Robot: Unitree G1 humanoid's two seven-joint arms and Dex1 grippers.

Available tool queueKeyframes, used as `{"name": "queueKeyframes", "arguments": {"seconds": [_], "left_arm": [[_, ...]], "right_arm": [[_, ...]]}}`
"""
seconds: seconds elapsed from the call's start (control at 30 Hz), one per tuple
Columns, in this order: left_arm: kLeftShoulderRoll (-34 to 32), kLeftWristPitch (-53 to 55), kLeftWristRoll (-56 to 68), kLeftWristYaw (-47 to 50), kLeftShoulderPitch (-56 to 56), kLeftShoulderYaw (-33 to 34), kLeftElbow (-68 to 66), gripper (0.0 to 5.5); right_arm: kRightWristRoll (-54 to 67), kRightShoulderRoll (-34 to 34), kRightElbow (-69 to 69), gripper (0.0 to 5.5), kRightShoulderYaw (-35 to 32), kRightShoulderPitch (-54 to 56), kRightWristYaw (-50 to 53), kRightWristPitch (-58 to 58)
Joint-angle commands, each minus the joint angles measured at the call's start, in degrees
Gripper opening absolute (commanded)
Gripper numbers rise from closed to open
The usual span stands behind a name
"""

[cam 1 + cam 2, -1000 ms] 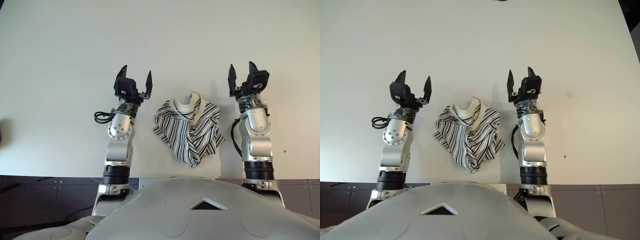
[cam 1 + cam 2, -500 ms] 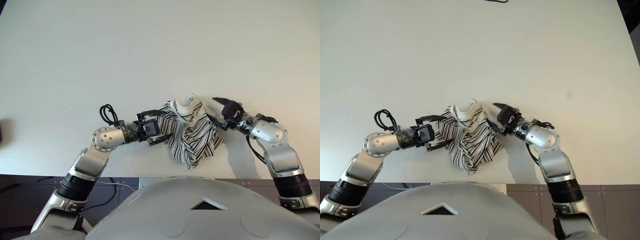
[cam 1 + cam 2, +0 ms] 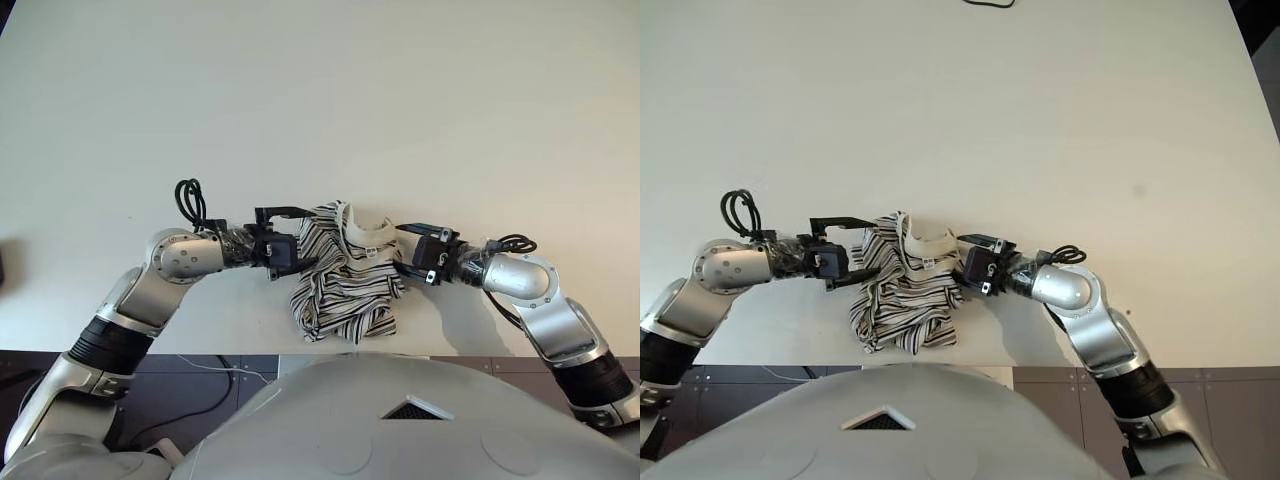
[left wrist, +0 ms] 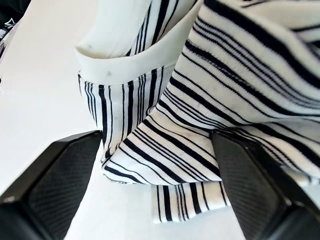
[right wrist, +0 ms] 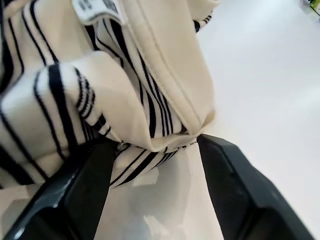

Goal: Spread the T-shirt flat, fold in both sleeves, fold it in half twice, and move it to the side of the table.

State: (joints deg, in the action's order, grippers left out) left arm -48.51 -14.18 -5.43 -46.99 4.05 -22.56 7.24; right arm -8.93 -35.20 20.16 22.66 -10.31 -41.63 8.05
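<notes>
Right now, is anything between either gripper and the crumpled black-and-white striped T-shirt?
Nothing visible stands in the way. The left gripper and the right gripper sit at opposite sides of the crumpled black-and-white striped T-shirt on the white table. Each has its fingers open with fabric between them.

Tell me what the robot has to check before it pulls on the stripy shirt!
1. Cloth inside the left gripper: ok, striped fabric lies between its fingers.
2. Cloth inside the right gripper: ok, a cream edge of the shirt lies there.
3. Grippers pinching the cloth: not ok, both are open.
4. T-shirt spread flat: not ok, it is a crumpled heap.
5. Bare table beyond it for spreading: ok.
6. Grabbing matching parts of the shirt: cannot tell, the folds hide which parts these are.
</notes>
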Motion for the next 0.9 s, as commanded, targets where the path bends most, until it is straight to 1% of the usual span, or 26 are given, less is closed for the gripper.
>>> {"name": "queueKeyframes", "arguments": {"seconds": [0.03, 0.07, 0.13, 0.2, 0.33, 0.4, 0.5, 0.6, 0.7, 0.8, 0.9], "left_arm": [[-7.17, 5.99, -14.71, 0.26, 2.15, -2.99, -14.17, 4.02], [-6.28, 7.29, -12.18, 0.39, 1.52, -1.89, -14.05, 4.02], [-4.21, 13.78, -2.16, -2.27, 1.03, 1.31, -7.83, 4.02], [-4.11, 19.35, 5.65, -5.88, 0.82, 3.17, -0.80, 4.02], [-6.93, 25.12, 11.90, -11.34, 3.16, 4.72, 7.12, 4.02], [-6.95, 28.48, 15.59, -12.70, 4.29, 5.99, 10.73, 4.02], [-6.32, 34.53, 21.48, -13.83, 4.66, 8.28, 15.93, 4.02], [-3.18, 38.50, 24.45, -11.43, 1.99, 10.80, 15.77, 4.02], [-0.58, 42.96, 28.83, -9.93, -0.42, 13.39, 16.39, 4.02], [-0.24, 47.05, 32.93, -10.45, -1.37, 15.31, 17.97, 4.02], [1.71, 51.53, 33.97, -6.99, -5.40, 16.77, 14.49, 4.02]], "right_arm": [[-6.70, -5.14, -8.90, 2.93, -4.23, 1.15, 4.06, 4.37], [-7.29, -5.10, -10.16, 2.93, -5.04, 2.16, 5.58, 4.69], [-9.27, -5.15, -12.71, 2.93, -5.92, 4.24, 8.54, 4.46], [-10.35, -5.45, -14.00, 2.93, -6.91, 4.89, 10.13, 4.06], [-10.58, -6.59, -15.03, 2.93, -7.94, 4.94, 9.82, 2.14], [-8.81, -7.39, -13.70, 2.93, -8.20, 4.03, 7.69, 1.00], [0.44, -9.03, -6.57, 2.93, -10.36, 0.35, 0.29, -1.58], [10.84, -9.68, -2.39, 2.93, -14.39, -0.79, -5.86, 0.15], [14.79, -9.07, -3.84, 2.93, -17.48, 1.36, -6.79, 3.03], [16.61, -8.51, -7.41, 2.93, -19.56, 2.61, -6.52, 5.23], [19.46, -7.71, -9.30, 2.93, -21.12, 3.38, -6.92, 8.31]]}}
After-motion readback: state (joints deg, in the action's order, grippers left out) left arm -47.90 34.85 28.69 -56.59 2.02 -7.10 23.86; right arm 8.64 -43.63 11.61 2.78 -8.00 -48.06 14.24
